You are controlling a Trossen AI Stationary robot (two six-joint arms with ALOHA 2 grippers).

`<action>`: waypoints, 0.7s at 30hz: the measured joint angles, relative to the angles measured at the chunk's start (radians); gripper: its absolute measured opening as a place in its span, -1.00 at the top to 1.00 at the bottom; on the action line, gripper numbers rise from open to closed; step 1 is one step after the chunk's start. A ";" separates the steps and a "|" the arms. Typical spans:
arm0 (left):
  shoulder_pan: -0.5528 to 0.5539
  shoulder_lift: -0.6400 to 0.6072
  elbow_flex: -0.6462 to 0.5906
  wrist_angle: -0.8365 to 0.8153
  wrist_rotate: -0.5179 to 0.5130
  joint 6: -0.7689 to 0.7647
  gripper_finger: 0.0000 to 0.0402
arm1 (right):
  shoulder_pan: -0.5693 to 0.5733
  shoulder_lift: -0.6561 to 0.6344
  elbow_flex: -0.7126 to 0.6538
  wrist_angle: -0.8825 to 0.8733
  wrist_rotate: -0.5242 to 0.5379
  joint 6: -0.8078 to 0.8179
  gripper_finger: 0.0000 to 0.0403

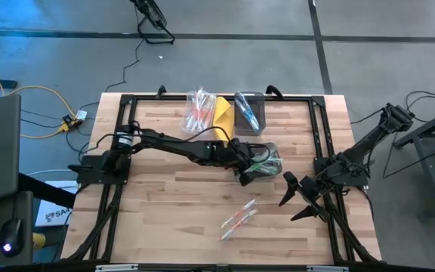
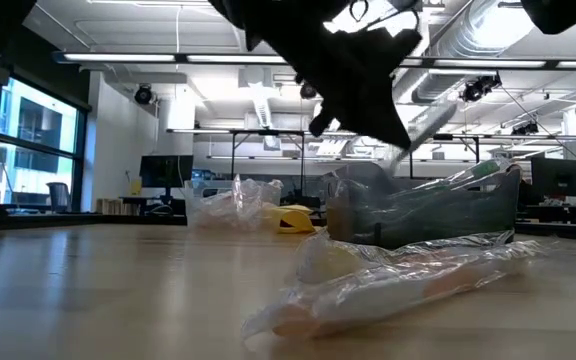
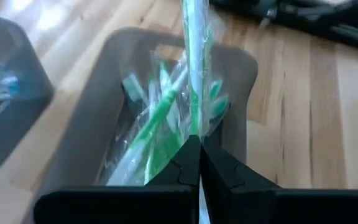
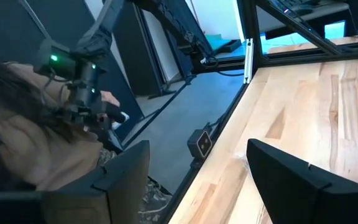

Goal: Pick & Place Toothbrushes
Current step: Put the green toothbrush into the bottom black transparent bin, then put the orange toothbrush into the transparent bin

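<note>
My left gripper (image 1: 246, 175) hangs over a grey bin (image 1: 272, 155) near the table's middle and is shut on a wrapped green toothbrush (image 3: 194, 62). The bin (image 3: 92, 124) holds several more green toothbrushes (image 3: 154, 112) in clear wrappers. Two or three wrapped red/orange toothbrushes (image 1: 237, 220) lie flat on the table nearer the front edge, and fill the foreground of the low view (image 2: 398, 280). My right gripper (image 1: 297, 200) waits open at the table's right side, its fingers (image 4: 278, 168) with nothing between them. My left gripper pinches one end of the wrapped green toothbrush (image 3: 195, 127) between its two fingertips. The fingers slant downward, coming from the table's left. The toothbrush runs on past the fingertips, at a steep angle to them, and is held above the bin (image 2: 438, 120).
At the far edge stand a second grey bin with blue toothbrushes (image 1: 248, 110), a heap of red/orange wrapped toothbrushes (image 1: 198, 110) and a yellow folded object (image 1: 221, 113). A black frame (image 1: 319, 121) rims the table. A person (image 4: 36, 124) shows beyond the table's edge in the right wrist view.
</note>
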State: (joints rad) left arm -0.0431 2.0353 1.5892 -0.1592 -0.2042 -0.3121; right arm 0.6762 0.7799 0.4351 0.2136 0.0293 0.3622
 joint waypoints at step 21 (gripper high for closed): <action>0.032 0.042 0.000 -0.050 0.091 0.004 0.39 | 0.000 0.000 0.000 -0.001 0.005 0.000 -0.30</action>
State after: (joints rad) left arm -0.0113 2.0769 1.5890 -0.2087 -0.1131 -0.3079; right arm 0.6762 0.7803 0.4351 0.2131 0.0340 0.3619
